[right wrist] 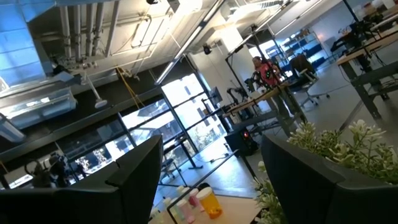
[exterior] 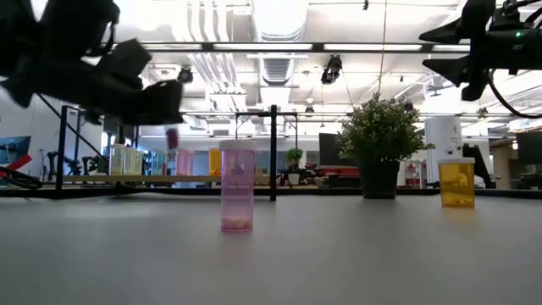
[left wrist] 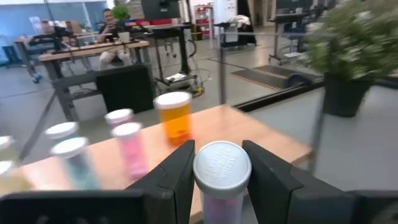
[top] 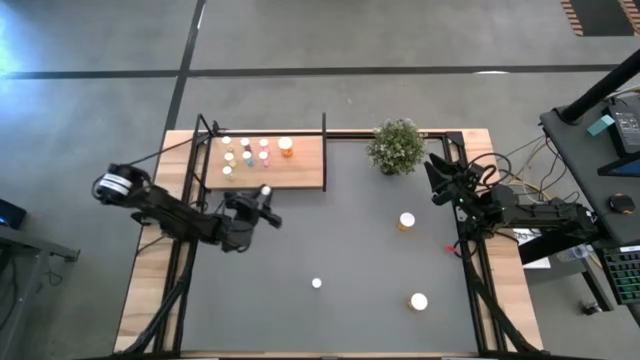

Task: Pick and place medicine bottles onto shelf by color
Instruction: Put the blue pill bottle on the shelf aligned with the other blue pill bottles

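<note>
My left gripper [top: 264,197] hovers just off the near edge of the shelf [top: 300,176], shut on a small pink medicine bottle [left wrist: 222,167] with a white cap. The shelf is a light-wood board with black posts. Several bottles stand on it by their bases: an orange one [left wrist: 174,116], pink ones [left wrist: 130,148] and a bluish one [left wrist: 74,163]. On the table stand a pink bottle [exterior: 237,186], an orange one [top: 407,221] and one more [top: 419,301]. My right gripper [right wrist: 211,168] waits open at the table's right edge, beside the plant. My left gripper pinches the pink bottle between its two fingers [left wrist: 180,171], on opposite sides of the body just under the cap [left wrist: 217,202]. The fingers reach in level from the table's near-left side. The bottle stands upright and is lifted clear of the table [exterior: 173,137].
A bushy potted plant [top: 396,146] stands at the far edge, right of the shelf. The shelf's black posts [top: 324,150] rise at its corners. The dark tabletop [top: 330,240] lies bare between the shelf and the loose bottles.
</note>
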Motion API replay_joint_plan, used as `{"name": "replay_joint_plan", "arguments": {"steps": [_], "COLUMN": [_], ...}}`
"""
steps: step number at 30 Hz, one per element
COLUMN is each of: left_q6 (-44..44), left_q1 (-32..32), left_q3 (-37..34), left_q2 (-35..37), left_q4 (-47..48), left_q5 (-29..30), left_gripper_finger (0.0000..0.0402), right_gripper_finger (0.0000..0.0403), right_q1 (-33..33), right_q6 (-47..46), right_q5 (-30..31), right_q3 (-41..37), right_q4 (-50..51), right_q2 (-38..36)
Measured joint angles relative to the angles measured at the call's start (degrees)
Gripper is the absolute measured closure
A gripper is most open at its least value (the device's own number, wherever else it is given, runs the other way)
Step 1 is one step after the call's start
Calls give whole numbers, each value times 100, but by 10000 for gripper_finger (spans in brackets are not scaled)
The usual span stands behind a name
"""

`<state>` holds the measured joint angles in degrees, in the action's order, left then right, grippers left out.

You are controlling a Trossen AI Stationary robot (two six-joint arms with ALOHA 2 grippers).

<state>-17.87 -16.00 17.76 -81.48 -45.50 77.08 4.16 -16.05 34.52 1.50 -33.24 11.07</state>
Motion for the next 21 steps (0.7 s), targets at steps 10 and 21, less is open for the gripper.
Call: {"name": "replay_joint_plan", "arguments": {"steps": [10, 21], "left_q6": [-1181, -1130], "left_q1": [33, 807], "left_q3": [-1028, -973], "left_q2": [312, 288], "left_q4": [-15, -8], "left_q5": [141, 199], "left_gripper_finger": [295, 295], "right_gripper_finger": [142, 142], "right_q1": [0, -1], "right_q6": [-2, -2], "right_q5": [0, 0], "right_q3": [0, 0], "right_q4": [0, -2], "right_q2": [0, 1]}}
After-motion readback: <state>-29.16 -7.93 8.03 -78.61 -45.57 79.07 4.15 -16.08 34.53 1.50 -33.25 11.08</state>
